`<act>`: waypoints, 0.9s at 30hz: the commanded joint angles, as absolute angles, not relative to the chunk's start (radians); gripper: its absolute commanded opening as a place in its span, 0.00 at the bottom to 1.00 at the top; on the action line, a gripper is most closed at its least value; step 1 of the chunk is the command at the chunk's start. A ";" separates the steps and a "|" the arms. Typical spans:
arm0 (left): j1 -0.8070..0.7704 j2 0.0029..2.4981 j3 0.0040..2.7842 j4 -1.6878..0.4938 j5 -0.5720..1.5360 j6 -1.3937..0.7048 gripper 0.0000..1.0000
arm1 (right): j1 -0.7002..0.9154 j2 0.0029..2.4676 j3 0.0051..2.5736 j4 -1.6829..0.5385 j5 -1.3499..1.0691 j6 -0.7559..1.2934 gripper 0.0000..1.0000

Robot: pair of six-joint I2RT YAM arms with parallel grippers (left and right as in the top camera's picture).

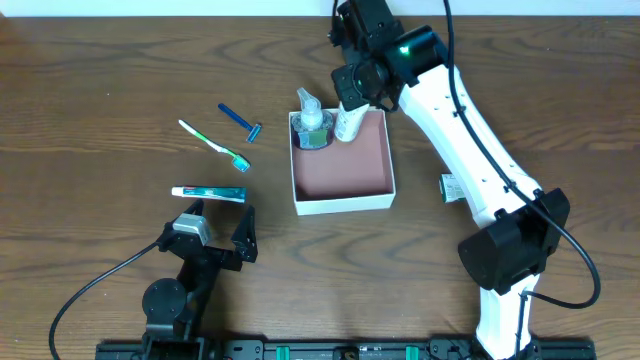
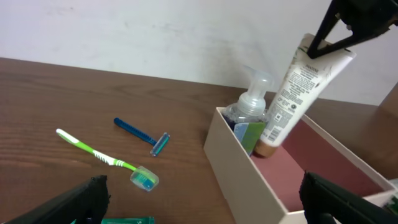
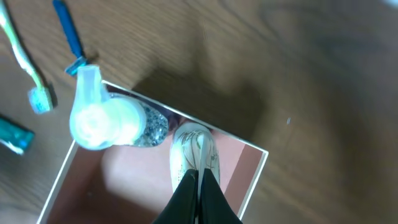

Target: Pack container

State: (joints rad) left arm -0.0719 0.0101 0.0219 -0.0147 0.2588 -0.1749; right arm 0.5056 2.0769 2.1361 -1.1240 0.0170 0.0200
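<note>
The container [image 1: 343, 203] is a square white-walled box with a pink-brown floor, at mid table. A clear pump bottle [image 1: 311, 125] stands in its far left corner. My right gripper [image 1: 356, 92] is shut on the crimped end of a white tube [image 1: 349, 122], which hangs tilted with its lower end inside the container next to the bottle. In the right wrist view the fingers [image 3: 198, 182] pinch the tube [image 3: 191, 146] above the container [image 3: 254, 182]. My left gripper [image 1: 215, 238] is open and empty, near the front edge, left of the container [image 2: 249, 180].
A green toothbrush [image 1: 214, 145], a blue razor [image 1: 240, 122] and a teal toothpaste tube [image 1: 208, 193] lie on the wood left of the container. A small packet [image 1: 450, 187] lies to its right, beside the right arm.
</note>
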 commanded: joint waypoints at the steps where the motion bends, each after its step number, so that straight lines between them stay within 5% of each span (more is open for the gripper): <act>1: -0.066 0.005 0.004 -0.048 0.269 -0.161 0.98 | 0.511 2.062 2.149 -1.105 -0.008 -0.260 0.01; 16: -0.066 0.005 0.004 -0.048 0.269 -0.161 0.98 | 0.512 2.062 2.149 -1.099 -0.043 -0.511 0.01; 27: -0.066 0.005 0.004 -0.048 0.269 -0.161 0.98 | 0.511 2.062 2.149 -1.120 -0.181 -0.906 0.01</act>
